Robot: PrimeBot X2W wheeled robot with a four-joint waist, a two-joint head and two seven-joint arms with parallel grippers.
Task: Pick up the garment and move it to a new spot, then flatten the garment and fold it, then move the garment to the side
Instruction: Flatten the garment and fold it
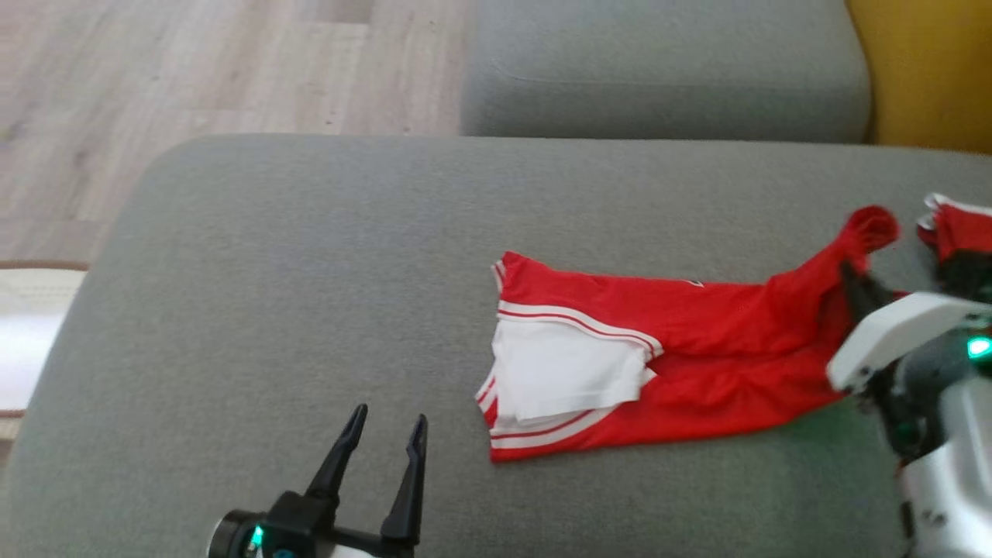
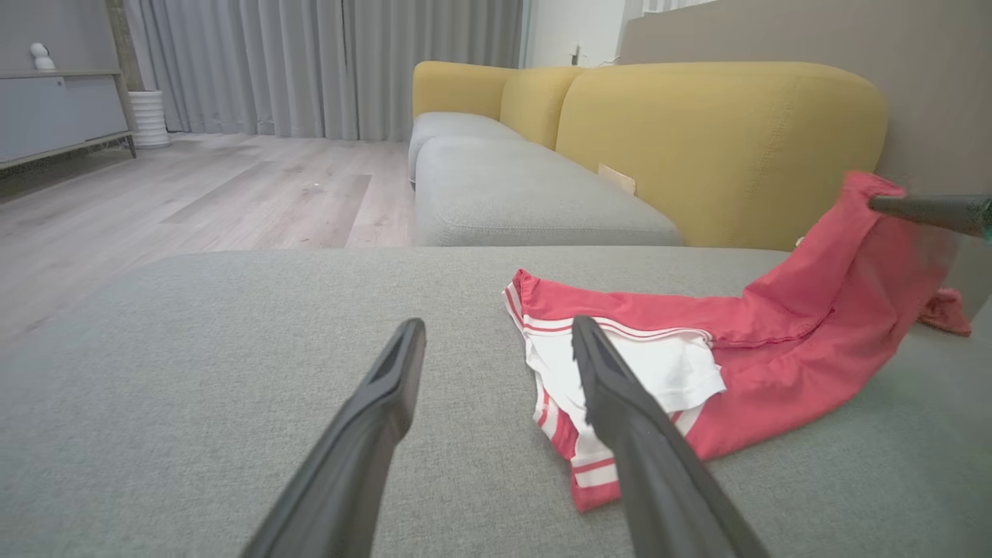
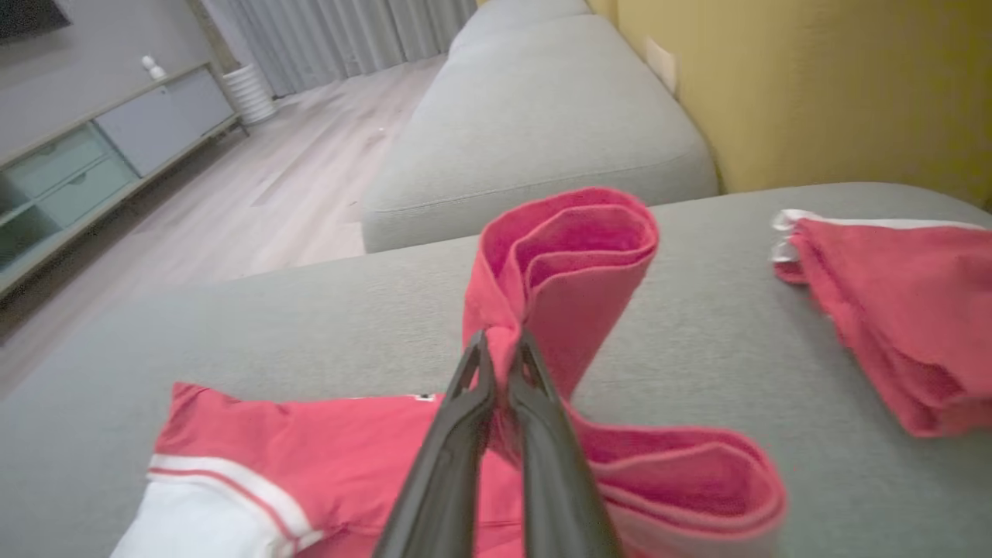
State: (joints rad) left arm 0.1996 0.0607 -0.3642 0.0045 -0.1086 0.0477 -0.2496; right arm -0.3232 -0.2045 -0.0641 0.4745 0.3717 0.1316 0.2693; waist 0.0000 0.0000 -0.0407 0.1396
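Because the task begins with lifting the garment and carrying it to a new spot, the broad grey sofa cushion (image 1: 271,294) serves as the work surface. Most of it lies bare on the robot's left, which looks like room for spreading and folding. The garment (image 1: 697,364) lies on the right half of that cushion, its left end flat on the fabric and its right end drawn up off it, so the cloth slopes upward toward the robot's right side. That lift comes from the right pincer (image 3: 500,364), whose two dark fingers are pressed together on a bunched fold of the red cloth. One loop of fabric stands above the tips and another sags below them. I judge the hold at one end to be deliberate, so the rest can trail and be raised or dragged without crumpling further. A second red piece (image 3: 891,310), apparently folded, rests apart at the cushion's far right toward the yellow backrest (image 1: 922,70), probably set aside. The left pincer (image 1: 390,415) hovers low over bare cushion just left of the garment, fingers spread wide and holding nothing, seemingly ready to take the free end. The garment itself is bright red, thin and limp, with white-and-red striped trim and a white panel turned out at its left end. Creases run along its length.
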